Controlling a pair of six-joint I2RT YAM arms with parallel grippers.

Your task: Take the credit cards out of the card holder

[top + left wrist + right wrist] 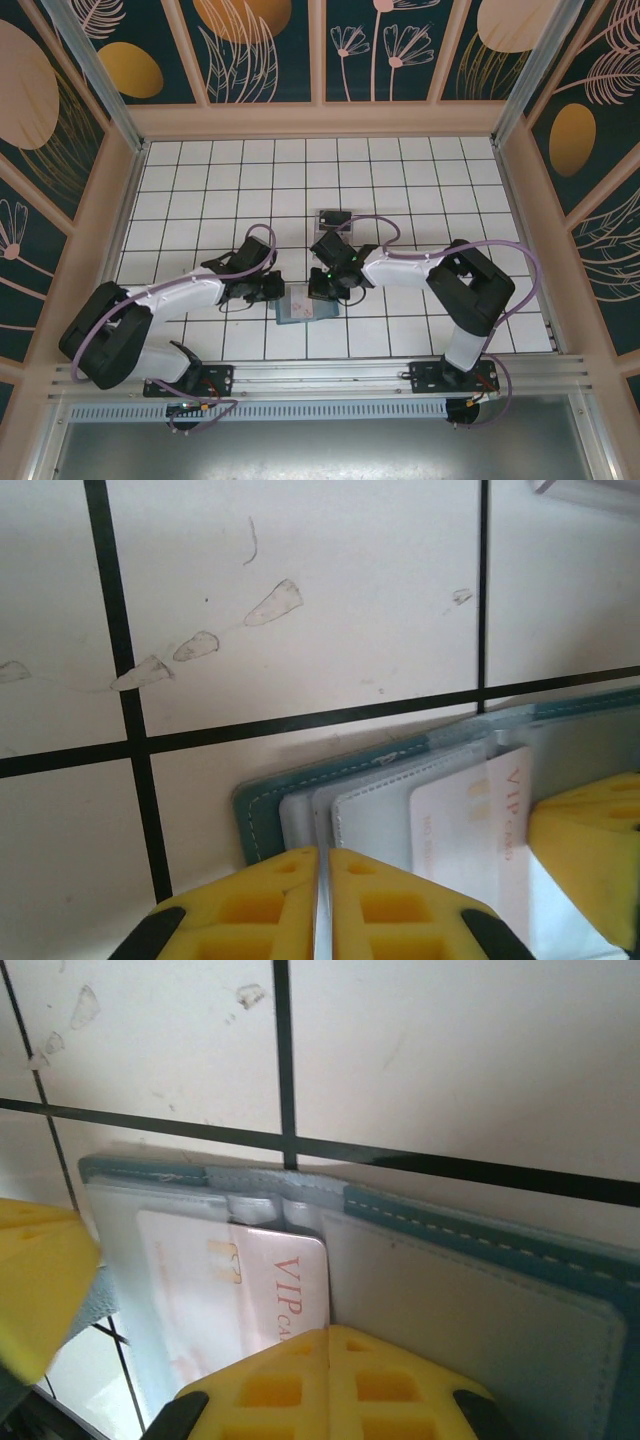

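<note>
Closest in, the left gripper (323,865) has its yellow fingers slightly apart at the bottom of its wrist view, against the edge of the open teal card holder (262,810). A pale pinkish credit card (460,820) marked VIP sits in the holder's pockets. The right gripper (328,1345), closed, rests over that card. The holder lies lower-middle in the top view, on the white tiled table (400,170).

Red letters reading "VIP" run along the pale pinkish-white card (230,1300) in the card holder (480,1300), just beyond the fingertips of the right gripper (328,1338); smaller red letters beside them begin "CA".
</note>
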